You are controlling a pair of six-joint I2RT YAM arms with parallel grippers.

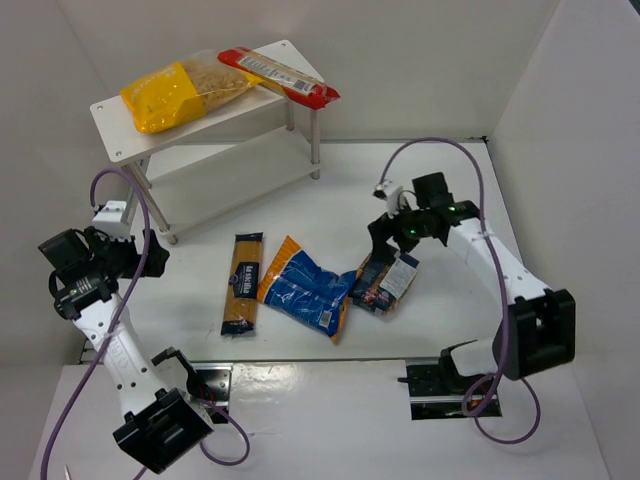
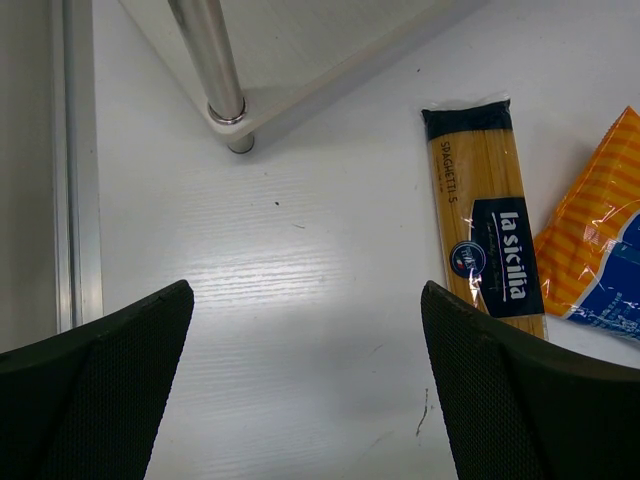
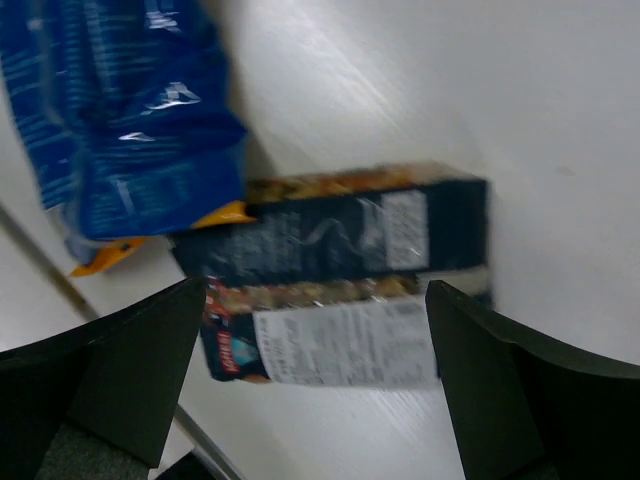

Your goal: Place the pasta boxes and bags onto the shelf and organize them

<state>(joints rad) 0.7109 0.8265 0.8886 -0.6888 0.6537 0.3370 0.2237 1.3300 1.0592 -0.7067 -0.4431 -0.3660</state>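
Far left, the left arm is folded back on itself, and its left gripper (image 2: 305, 300) hangs over bare table (image 1: 300, 205) with the fingers spread wide and nothing between them. From its wrist view I can see one metal leg (image 2: 215, 70) of the shelf (image 1: 112, 125) just ahead. The head of the long spaghetti pack (image 2: 490, 235) is off to the right.

The white shelf stands at the back left. On its top board lies the yellow clear bag (image 1: 185, 92), and the long red pack (image 1: 278, 75) is right against it on the right, its far end poking out past the board's edge. The lower board (image 1: 240, 165) shows white.

In the middle of the table, in front of the shelf, the spaghetti pack lies flat with its length running away from the arms. Just beside it on the right is the crinkly blue-and-orange bag (image 1: 305, 288), angled and lying flat. Its right corner meets the dark blue box (image 1: 385, 282), which also lies on the table.

On the right, the right arm reaches in from its base and the right gripper (image 3: 315, 290) is over that box, pointing down. Its fingers stand fully apart, one on each side of the box in the wrist view. That view is blurred, so I cannot tell whether they touch it.
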